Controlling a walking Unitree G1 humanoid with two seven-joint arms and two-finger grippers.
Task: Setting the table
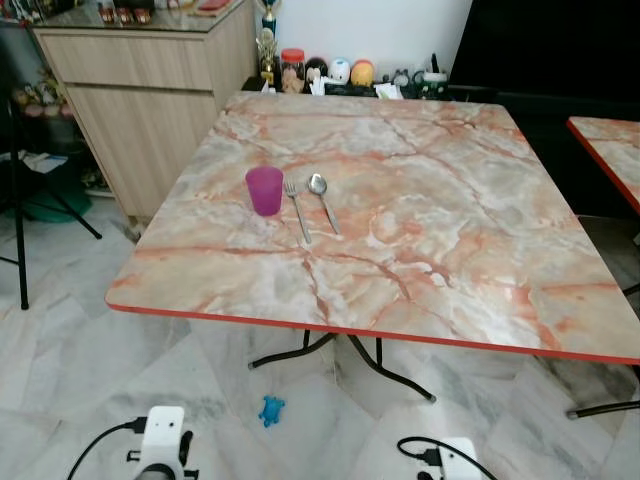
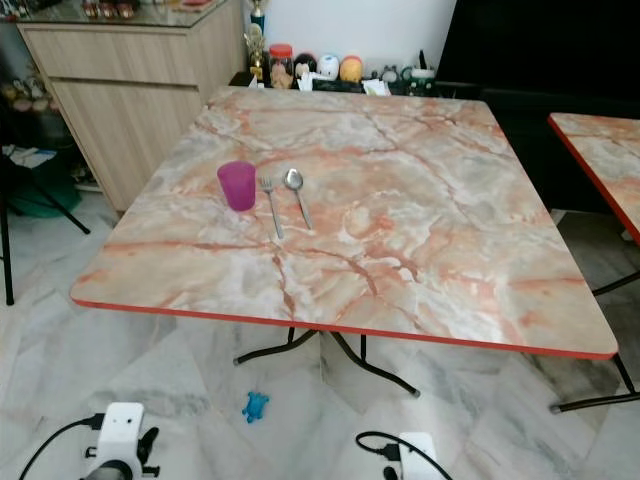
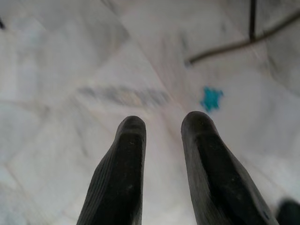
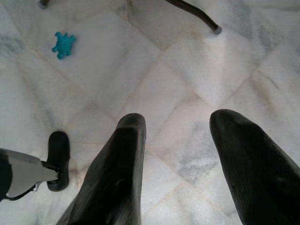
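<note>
- Marble-patterned table (image 1: 420,240) with red edging, standing on dark metal legs over a pale marble floor (image 4: 154,84).
- Purple cup (image 1: 265,190) upright on the table, left of centre, toward the left edge.
- Fork (image 1: 298,211) lying just right of the cup, close beside it but apart; tines pointing toward the far edge of the table.
- Spoon (image 1: 323,201) lying just right of the fork, roughly parallel, bowl at the far end.
- Second table (image 1: 612,145) of the same pattern, partly in view to the right of the first, well apart.
- Wooden cabinet (image 1: 150,90) beyond the table's far left corner; row of small jars and figurines (image 1: 330,72) along the wall behind the far edge.
- Small blue toy (image 1: 271,410) on the floor under the table's near edge, possibly a turtle; outline too small to confirm.
- Left gripper (image 3: 161,129) hanging low over the floor, fingers set a narrow gap apart, holding nothing.
- Right gripper (image 4: 180,124) likewise low over the floor, fingers spread wide, holding nothing.
</note>
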